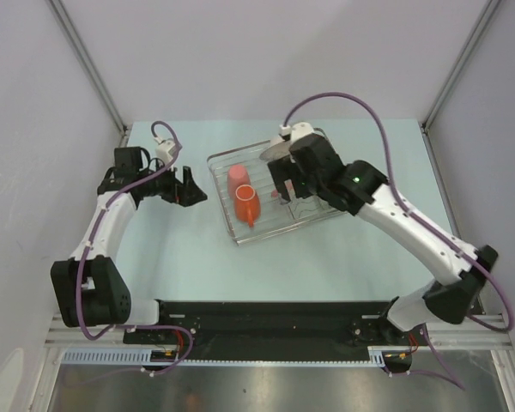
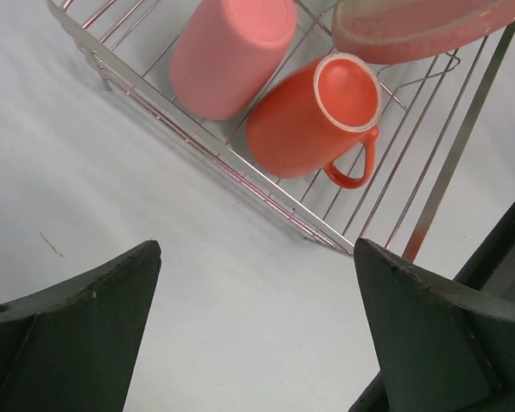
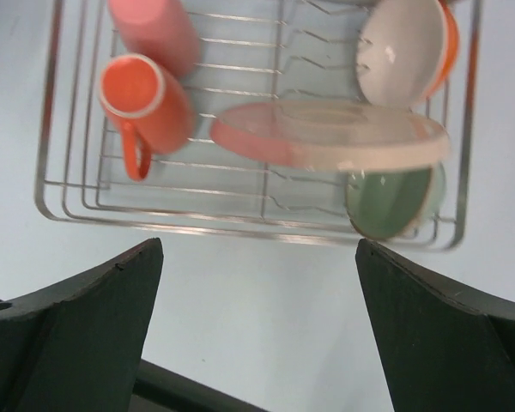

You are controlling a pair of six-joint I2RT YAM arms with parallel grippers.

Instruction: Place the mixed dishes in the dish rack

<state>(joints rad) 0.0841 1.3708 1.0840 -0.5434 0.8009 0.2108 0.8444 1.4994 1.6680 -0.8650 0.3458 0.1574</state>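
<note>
The silvery wire dish rack point(image 1: 309, 215) sits mid-table. In it stand the salmon-pink tumbler point(image 1: 238, 177) and the orange mug point(image 1: 246, 204), the tumbler upside down. The right wrist view shows the rack point(image 3: 240, 219), tumbler point(image 3: 154, 30), mug point(image 3: 146, 99), the pink-and-cream plate point(image 3: 326, 133) standing across the slots, a cream bowl point(image 3: 408, 51) and a green bowl point(image 3: 390, 202). My right gripper point(image 1: 285, 190) hovers over the rack, open and empty point(image 3: 257, 335). My left gripper point(image 1: 197, 190) is open and empty, left of the rack point(image 2: 257, 326).
The left wrist view shows the tumbler point(image 2: 232, 56), the mug point(image 2: 313, 120), the plate's edge point(image 2: 412, 30) and the rack's near rail point(image 2: 240, 172). White booth walls close in the table on three sides. The black arm-base rail point(image 1: 266, 322) runs along the near edge.
</note>
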